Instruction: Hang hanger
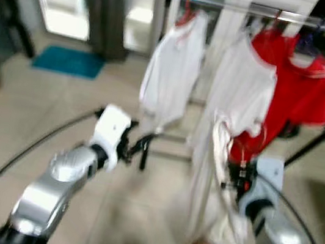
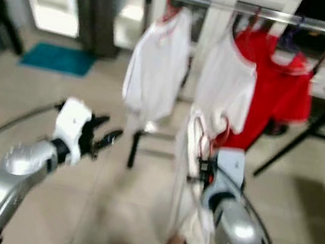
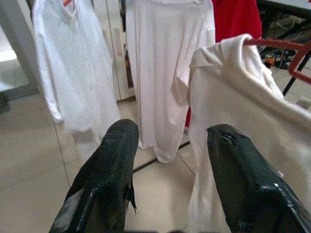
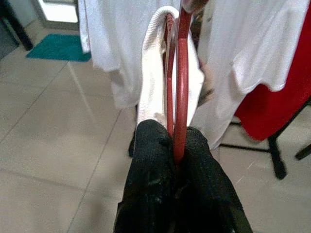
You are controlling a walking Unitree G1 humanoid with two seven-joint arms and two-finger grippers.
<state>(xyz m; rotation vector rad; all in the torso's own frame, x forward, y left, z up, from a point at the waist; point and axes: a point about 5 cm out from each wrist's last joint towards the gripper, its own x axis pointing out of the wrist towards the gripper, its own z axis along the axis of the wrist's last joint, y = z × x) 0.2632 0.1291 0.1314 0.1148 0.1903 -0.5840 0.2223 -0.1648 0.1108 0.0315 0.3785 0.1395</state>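
Clothes rail [image 1: 260, 11]: a silver bar set high across the scene, reached from below; the free stretch between the hung garments is judged the likely place for one more hook.

Hung garments: a white shirt [image 1: 171, 74] at the robot's left, a second white shirt [image 1: 242, 88] in the middle, a red shirt [image 1: 300, 94] at the right, each suspended by its own hanger so that it drapes clear of the tiled floor [image 1: 22, 112].

White garment [image 1: 220, 187]: draped over the carried hanger and hanging long below it, in front of the middle shirt and well under the rail.

Red hanger [image 4: 181, 82]: the task's thing, held low before the rack by the right gripper [image 4: 177, 145], whose two fingers are pinched tight on the thin red frame. It is gripped at the lower frame, presumably so that the hook end stays free to be lifted over the bar; the hook itself is in view above the gripper.

Left gripper [image 3: 170, 160]: raised beside the load, fingers spread apart with nothing between them, apparently kept ready to steady the cloth.

Teal mat [image 1: 68, 60]: lying far off by the doorway.
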